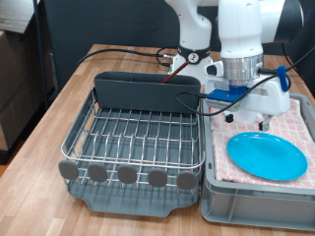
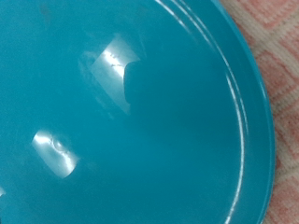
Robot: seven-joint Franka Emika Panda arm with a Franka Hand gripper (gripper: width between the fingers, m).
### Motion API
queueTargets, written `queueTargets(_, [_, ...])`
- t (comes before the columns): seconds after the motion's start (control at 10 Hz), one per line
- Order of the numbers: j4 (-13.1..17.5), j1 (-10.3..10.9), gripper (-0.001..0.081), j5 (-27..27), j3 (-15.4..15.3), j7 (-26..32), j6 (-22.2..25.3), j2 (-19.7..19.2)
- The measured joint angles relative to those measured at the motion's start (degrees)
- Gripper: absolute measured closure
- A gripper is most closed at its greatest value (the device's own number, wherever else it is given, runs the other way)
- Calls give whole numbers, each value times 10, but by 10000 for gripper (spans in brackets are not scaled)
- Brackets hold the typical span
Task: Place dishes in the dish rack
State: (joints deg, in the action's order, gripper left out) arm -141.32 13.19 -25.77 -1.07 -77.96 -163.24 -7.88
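Pincer [image 1: 262, 124] hung over cloth, just above plate; fully open | dish rack [image 1: 138, 138] stood at left on bench, bare | plate [image 1: 267, 155] lay flat on pink-checked cloth [image 1: 295, 126] at right; judged stiff, glossy, slippery, breakable; rim the likely hold

No text, label, brand, number or sign can be read anywhere, save a "2" on the robot arm.

Plate [image 1: 267, 156] on cloth [image 1: 295, 128], right of rack [image 1: 133, 138]
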Motion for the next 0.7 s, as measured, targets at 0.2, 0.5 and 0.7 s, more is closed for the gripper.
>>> queueTargets(0.2, [-3, -1, 3, -26, -11, 18, -11, -7])
queueTargets(0.5, [-3, -3, 3, -69, -26, 56, -26, -23])
queueTargets(0.7, [0, -5, 3, -85, -32, 78, -35, -32])
